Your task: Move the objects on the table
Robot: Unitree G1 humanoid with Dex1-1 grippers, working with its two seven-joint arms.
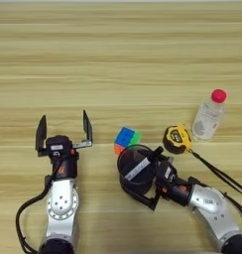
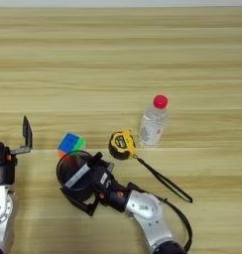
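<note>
between my right gripper (image 1: 145,178) fingers sits the black cup (image 1: 135,166) with the marker (image 1: 138,169) lying across its mouth; one finger reaches past the far rim, the other hooks the near side, but whether the jaws squeeze the cup wall, and how firmly, i cannot tell. my left gripper (image 1: 63,130) rests well apart to the left, fingers spread wide and pointing up the table, holding nothing. just beyond the cup, touching or nearly touching its rim, is the puzzle cube (image 1: 127,139), and near on the right the tape measure (image 1: 176,139) with its dark strap (image 1: 219,173) trailing toward my right arm. further right stands the clear bottle (image 1: 209,115) with the red cap, upright. what worries me: if i push the cup forward it shoves the cube along; if i swing right, my arm could snag the strap and drag the tape measure, or tip the bottle. a tilt of the cup could spill the marker out. the table (image 1: 118,59) is pale wood with long grain stripes, and its far half is free for setting things down
</note>
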